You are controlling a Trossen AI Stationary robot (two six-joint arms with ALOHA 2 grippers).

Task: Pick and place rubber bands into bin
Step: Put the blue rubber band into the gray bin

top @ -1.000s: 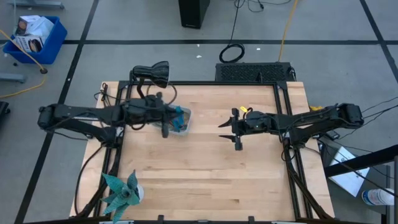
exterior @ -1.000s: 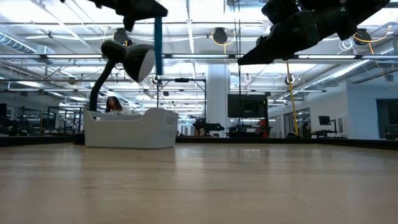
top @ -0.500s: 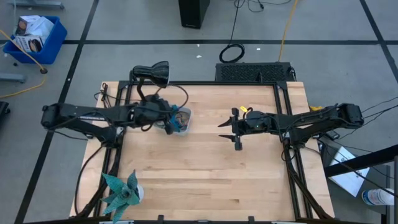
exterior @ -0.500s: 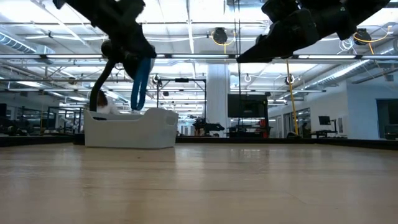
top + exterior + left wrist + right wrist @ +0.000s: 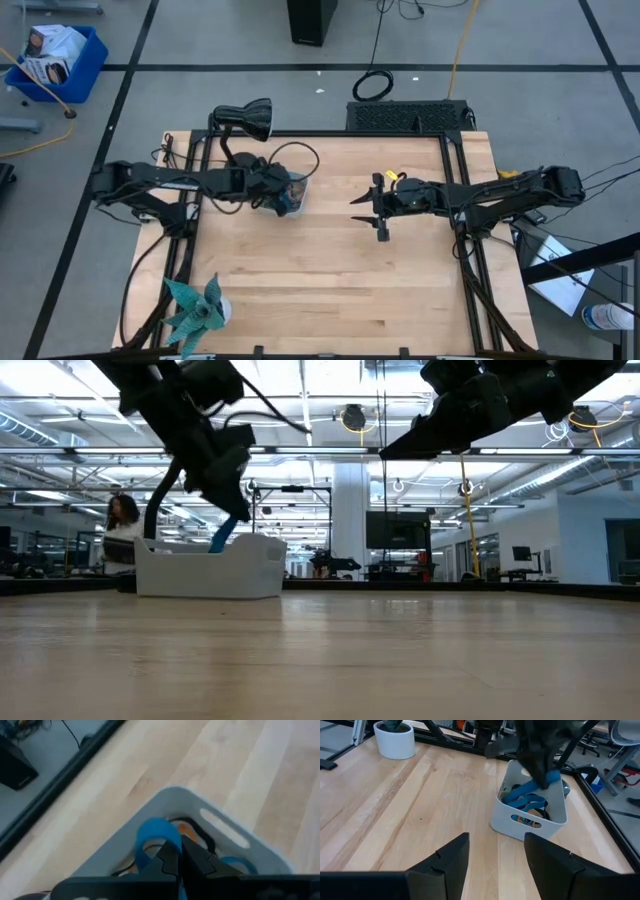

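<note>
The bin (image 5: 296, 192), a small pale tray, stands at the table's far left and holds several rubber bands (image 5: 530, 802), blue, orange and black. My left gripper (image 5: 279, 196) hangs over the bin's left side, tipped downward and shut on a blue rubber band (image 5: 224, 532), also seen as a blue loop (image 5: 154, 832) in the left wrist view. My right gripper (image 5: 375, 206) waits above the table's middle, open (image 5: 495, 851), with nothing between its fingers. My left gripper pinches the blue rubber band's upper part (image 5: 162, 842) between its two fingertips. The fingers slant down from the table's left. The band hangs below them, and its lower end (image 5: 217, 544) dips behind the bin's rim.
A black desk lamp (image 5: 250, 118) stands just behind the bin. A teal plant in a white pot (image 5: 196, 310) sits at the near left corner. Bare wood (image 5: 330, 280) stretches across the middle and near side. A person (image 5: 120, 532) shows in the room beyond.
My left gripper has come down toward the bin and tipped its fingers downward, still shut on the blue band. The band hung above the bin half a second ago; now its lower end is inside the bin.
</note>
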